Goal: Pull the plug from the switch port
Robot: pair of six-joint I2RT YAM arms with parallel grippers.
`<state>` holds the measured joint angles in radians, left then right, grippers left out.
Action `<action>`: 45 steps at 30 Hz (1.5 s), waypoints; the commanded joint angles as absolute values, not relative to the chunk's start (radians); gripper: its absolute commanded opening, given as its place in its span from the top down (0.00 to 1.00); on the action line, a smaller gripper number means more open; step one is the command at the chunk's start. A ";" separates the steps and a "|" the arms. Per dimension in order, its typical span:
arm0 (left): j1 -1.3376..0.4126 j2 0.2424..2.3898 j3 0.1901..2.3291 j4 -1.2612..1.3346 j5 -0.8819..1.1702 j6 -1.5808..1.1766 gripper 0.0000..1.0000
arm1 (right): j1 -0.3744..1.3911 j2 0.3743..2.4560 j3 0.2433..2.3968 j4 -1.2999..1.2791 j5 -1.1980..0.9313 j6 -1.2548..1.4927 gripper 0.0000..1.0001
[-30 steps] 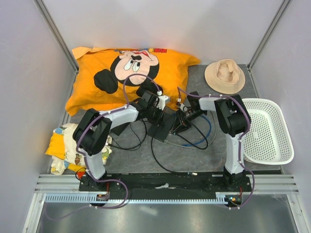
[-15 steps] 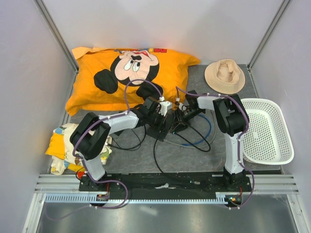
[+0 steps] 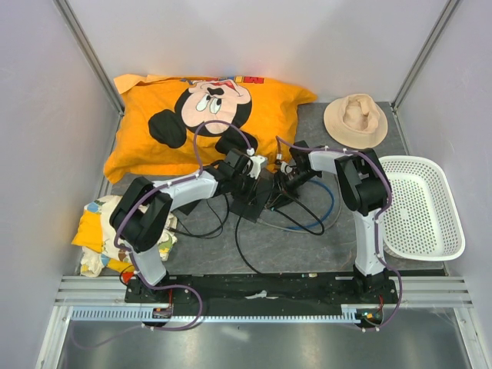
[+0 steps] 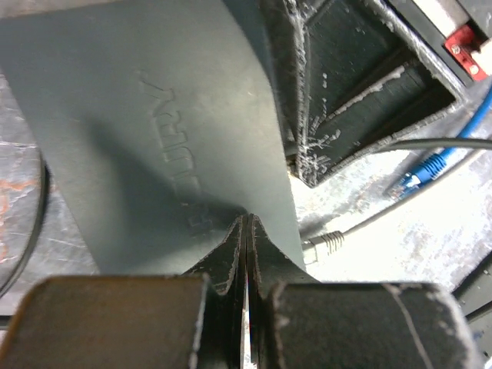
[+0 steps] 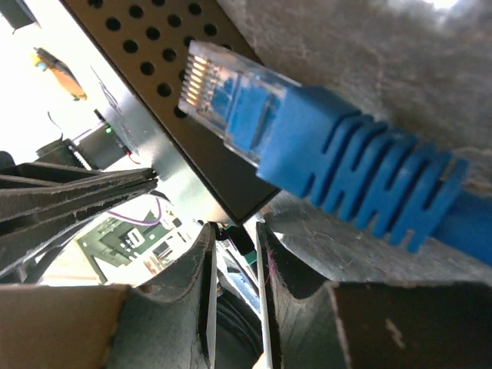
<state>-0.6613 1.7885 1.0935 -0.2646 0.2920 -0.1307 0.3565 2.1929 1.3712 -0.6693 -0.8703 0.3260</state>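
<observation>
1. The flat, matte black rectangular switch (image 3: 254,204) lies mid-worktop on the grey mat (image 3: 307,250), flanked by both arms. The left hand (image 3: 250,184) is at its far end and the right hand (image 3: 286,183) is just beside its right edge.
2. An orange cartoon-mouse pillow (image 3: 154,154) crowds the switch from behind. A loose black cable (image 3: 237,244) and a blue cable (image 3: 332,201) trail in front and to the right. Bare mat lies toward the arm bases.
3. A white perforated plastic basket (image 3: 423,204) at the right edge, a tan hat (image 3: 355,119) in the far right corner and a patterned cloth (image 3: 96,231) at the left edge all sit well apart from the switch.
4. Only the left wrist view shows that the left hand (image 4: 246,231) is closed. Its fingers are pressed flat together with nothing between them, tips against the switch's embossed top near its edge. Past that edge a grey plug (image 4: 323,244) and a blue network plug (image 4: 419,175) lie on the worktop.
5. Only the right wrist view shows the blue network plug (image 5: 231,92) up close. Its clear tip and contacts are fully exposed, out of any socket, close against the switch's perforated side (image 5: 146,69).
6. The right hand (image 5: 234,231) has its fingers drawn almost together, leaving a thin slit. Whether they pinch anything cannot be told.
</observation>
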 commanded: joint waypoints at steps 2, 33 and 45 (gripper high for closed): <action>-0.661 1.874 1.072 -0.422 0.137 -0.176 0.99 | 0.400 2.327 1.342 -0.547 -0.206 0.282 1.00; -0.680 1.997 1.095 -0.442 0.089 -0.224 0.98 | 0.387 2.215 1.169 -0.566 -0.304 0.213 1.00; -0.680 1.996 1.094 -0.437 0.094 -0.219 0.98 | 0.391 2.258 1.189 -0.597 -0.313 0.212 1.00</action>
